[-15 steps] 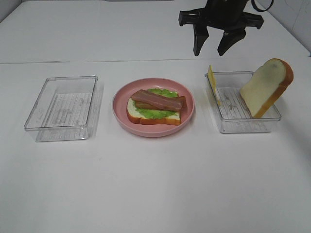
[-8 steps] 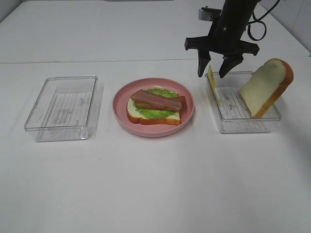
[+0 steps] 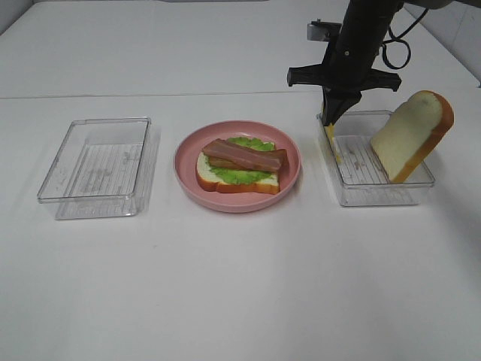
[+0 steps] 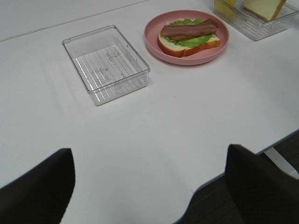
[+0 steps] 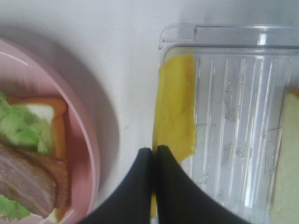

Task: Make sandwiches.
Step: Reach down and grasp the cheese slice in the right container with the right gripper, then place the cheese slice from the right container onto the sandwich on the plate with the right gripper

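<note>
The open sandwich (image 3: 240, 162) lies on the pink plate (image 3: 293, 177): a bread slice, green lettuce and bacon strips on top. A yellow cheese slice (image 3: 331, 143) stands on edge against the left wall of the right clear tray (image 3: 376, 197). A second bread slice (image 3: 412, 135) leans at that tray's right end. My right gripper (image 3: 331, 120) reaches down into the tray and is shut on the cheese's top edge; the right wrist view shows its fingers (image 5: 163, 177) pinched on the cheese (image 5: 175, 107). My left gripper (image 4: 149, 151) is open and empty, well back from the plate (image 4: 187, 58).
A clear tray (image 3: 98, 167) with nothing in it stands left of the plate and also shows in the left wrist view (image 4: 107, 63). The white table's front edge (image 4: 219, 175) is near the left gripper.
My right gripper has come down from above the right tray, straddled the cheese slice with open fingers, and closed on its top edge. Nothing else has moved.
</note>
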Available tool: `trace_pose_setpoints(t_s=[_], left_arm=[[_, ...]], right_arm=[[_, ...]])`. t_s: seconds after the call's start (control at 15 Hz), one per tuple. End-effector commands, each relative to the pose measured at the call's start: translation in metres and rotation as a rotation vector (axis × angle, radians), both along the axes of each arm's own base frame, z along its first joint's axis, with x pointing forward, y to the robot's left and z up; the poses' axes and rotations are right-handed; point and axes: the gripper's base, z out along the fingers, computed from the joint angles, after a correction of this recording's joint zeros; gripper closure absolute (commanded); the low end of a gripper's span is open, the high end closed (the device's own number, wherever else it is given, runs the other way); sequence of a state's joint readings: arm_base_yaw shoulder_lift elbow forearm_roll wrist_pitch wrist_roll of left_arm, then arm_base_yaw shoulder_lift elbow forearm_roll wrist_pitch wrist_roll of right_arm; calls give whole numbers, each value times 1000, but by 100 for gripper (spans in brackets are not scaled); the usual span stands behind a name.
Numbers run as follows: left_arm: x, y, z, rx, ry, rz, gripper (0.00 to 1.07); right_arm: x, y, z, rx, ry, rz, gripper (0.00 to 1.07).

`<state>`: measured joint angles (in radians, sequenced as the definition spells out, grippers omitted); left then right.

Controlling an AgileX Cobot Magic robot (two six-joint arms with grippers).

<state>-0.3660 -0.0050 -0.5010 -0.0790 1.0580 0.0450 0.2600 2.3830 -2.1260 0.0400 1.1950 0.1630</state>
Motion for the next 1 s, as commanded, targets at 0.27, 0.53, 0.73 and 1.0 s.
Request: trace_pose_setpoints(t_s=[0.27,0.53,0.73,1.0], left_arm=[[-3,1,0,-13,-28,-7,24],[-3,1,0,-13,-28,-7,24],[-3,1,0,-13,-28,-7,24],[-3,1,0,-13,-28,-7,24]], right_arm=[[-2,0,37,9,-49,6,107],[-15,0,83,62,-118,13,107],[-27,13,106,229,-117,83,107],[-32,37,112,425,-99,125,107]])
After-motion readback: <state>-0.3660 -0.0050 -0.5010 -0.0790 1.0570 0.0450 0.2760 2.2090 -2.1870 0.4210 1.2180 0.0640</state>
